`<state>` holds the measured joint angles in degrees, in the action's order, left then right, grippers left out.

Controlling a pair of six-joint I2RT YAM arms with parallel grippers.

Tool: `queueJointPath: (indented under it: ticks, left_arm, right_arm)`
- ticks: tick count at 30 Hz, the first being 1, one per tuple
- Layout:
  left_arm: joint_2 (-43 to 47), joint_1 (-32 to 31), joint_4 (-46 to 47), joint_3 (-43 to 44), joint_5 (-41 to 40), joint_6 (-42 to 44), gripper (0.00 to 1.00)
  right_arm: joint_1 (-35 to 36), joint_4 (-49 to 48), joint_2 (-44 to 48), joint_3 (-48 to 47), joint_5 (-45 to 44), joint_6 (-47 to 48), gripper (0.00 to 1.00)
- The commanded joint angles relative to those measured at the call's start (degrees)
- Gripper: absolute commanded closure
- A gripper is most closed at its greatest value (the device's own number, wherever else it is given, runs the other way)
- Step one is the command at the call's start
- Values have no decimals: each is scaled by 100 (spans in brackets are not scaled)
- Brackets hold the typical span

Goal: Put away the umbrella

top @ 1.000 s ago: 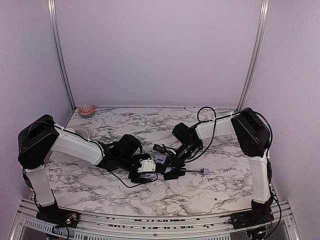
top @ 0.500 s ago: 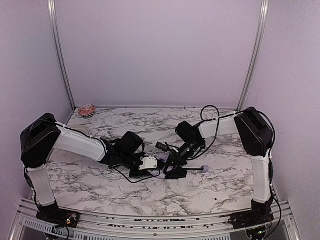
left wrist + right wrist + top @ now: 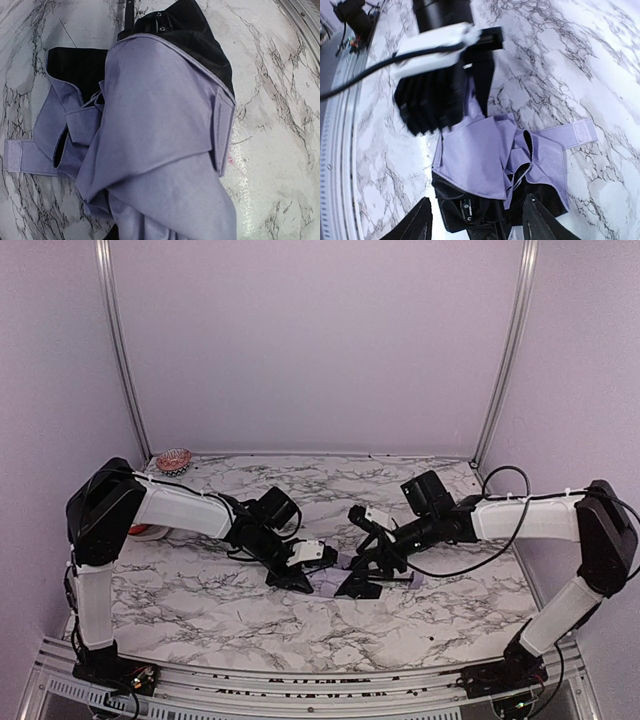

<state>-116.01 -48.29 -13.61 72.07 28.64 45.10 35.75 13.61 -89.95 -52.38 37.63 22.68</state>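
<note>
Lavender umbrella (image 3: 155,140) lies collapsed, crumpled on the marble; black lining showing.

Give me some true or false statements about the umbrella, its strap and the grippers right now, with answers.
1. The umbrella lies on the marble table between the left gripper and the right gripper. True.
2. Its fabric is yellow. False: pale lavender with black lining.
3. The right gripper stands open. True.
4. The strap is wrapped round the umbrella. False: it lies loose on the table.
5. The small bowl sits front right. False: back left corner.
</note>
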Motion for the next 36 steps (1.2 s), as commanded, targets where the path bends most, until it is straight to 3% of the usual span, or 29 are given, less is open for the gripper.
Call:
queueJointPath:
  ticks: [1,6,12,18,21,23,24,26,27,30,33,36]
  left_arm:
    - [-675,19,-1993,252,397,-56,100]
    - [-1119,76,-2689,821,538,-195,100]
    - [-1433,165,-3083,1233,642,-482,100]
    - [-1523,171,-3416,1387,955,-112,100]
    - [-1509,188,-3531,1431,1075,41,100]
    - [-1512,218,-3535,1464,1107,60,100]
    - [-1513,234,-3535,1493,1075,50,93]
    - [-1490,289,-3507,1565,1052,-5,61]
    - [-1431,324,-3371,1547,1010,-105,50]
    - [-875,471,-2232,901,896,-613,36]
    - [-14,627,-51,-131,674,-1237,6]
    - [780,775,2017,-1156,419,-1893,1]
  right_arm:
    - [948,-1392,550,858,-1713,798,39]
    - [1420,-2443,449,1285,-2598,1317,32]
    - [1631,-2348,-207,1174,-2974,1709,30]
    - [1688,-2464,-551,1159,-3376,1880,31]
    - [1686,-2375,-732,1083,-3581,1983,39]
    - [1681,-2264,-780,1026,-3533,1994,56]
    - [1681,-2214,-774,1008,-3479,2001,63]
    - [1682,-2126,-734,1001,-3399,1943,74]
    - [1686,-2088,-713,1007,-3359,1919,77]
    - [1694,-1920,-636,1003,-3212,1833,81]
    - [1695,-1777,-619,953,-3119,1730,83]
    - [1691,-1599,-660,862,-3094,1598,83]
